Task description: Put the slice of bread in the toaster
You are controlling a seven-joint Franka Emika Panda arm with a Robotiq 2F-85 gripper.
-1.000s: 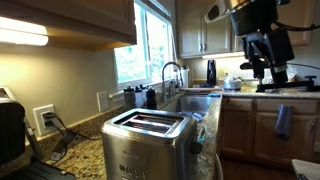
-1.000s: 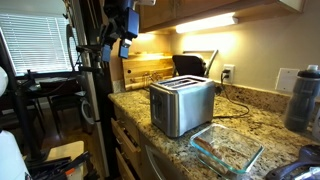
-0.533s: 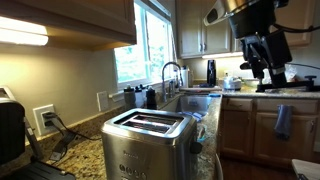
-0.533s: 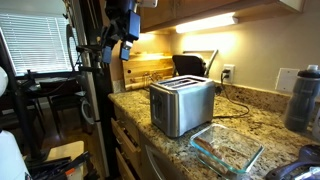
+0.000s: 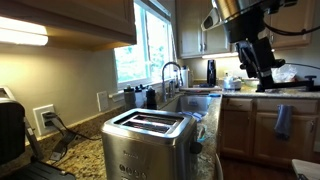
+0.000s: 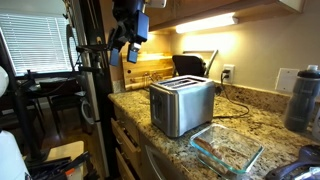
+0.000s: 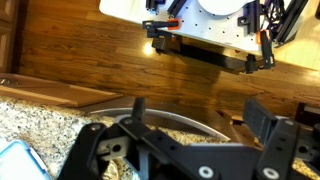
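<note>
A clear, rectangular glass dish (image 6: 228,148) lies nearest on the speckled granite worktop (image 6: 255,110), with one dark bottle (image 6: 303,100) at its far right. Just beyond the dish stands the single toaster (image 6: 182,105), a boxy, round-edged block of brushed steel. It sits upright near the worktop's front edge, its two long slots facing up and running along its level long axis. That axis points toward the wall, not along it. A dark cord trails from the toaster toward a white wall outlet (image 6: 228,72), and one black appliance (image 6: 190,66) sits behind it by the wall. In an exterior view the toaster (image 5: 150,145) fills the foreground, with a curved metal tap (image 5: 172,75) and a bright window (image 5: 150,45) farther back. The tool (image 7: 198,108) hangs high in the air, well apart from the toaster and off to its side. In the wrist view its two black fingers (image 7: 138,108) are spread wide with nothing between them, above plank flooring and a strip of granite. The slice of bread lies inside the glass dish.
</note>
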